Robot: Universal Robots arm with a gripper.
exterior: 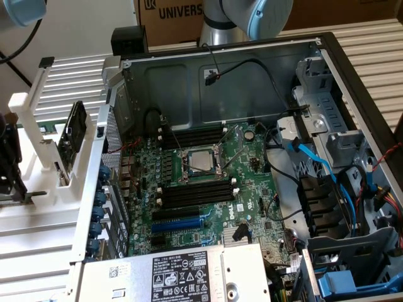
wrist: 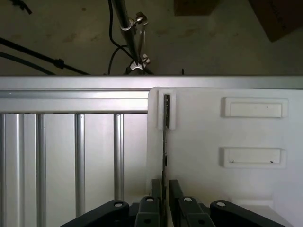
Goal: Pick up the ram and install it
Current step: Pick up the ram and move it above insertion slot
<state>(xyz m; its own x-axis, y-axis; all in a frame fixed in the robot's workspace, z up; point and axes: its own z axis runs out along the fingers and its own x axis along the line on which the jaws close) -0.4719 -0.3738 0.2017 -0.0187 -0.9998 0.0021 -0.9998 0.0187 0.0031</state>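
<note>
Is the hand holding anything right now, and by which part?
Cannot be told: the hand sits around the near end of the ram, whose far end rests in the white holder slot.

Cardboard box (exterior: 176, 25) behind slatted metal table (exterior: 371, 44)

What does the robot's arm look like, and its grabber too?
The arm is a silver-grey tube with light-blue caps on its joints. The gripper is black, with two slim jaws on hinged links with round pins.
</note>
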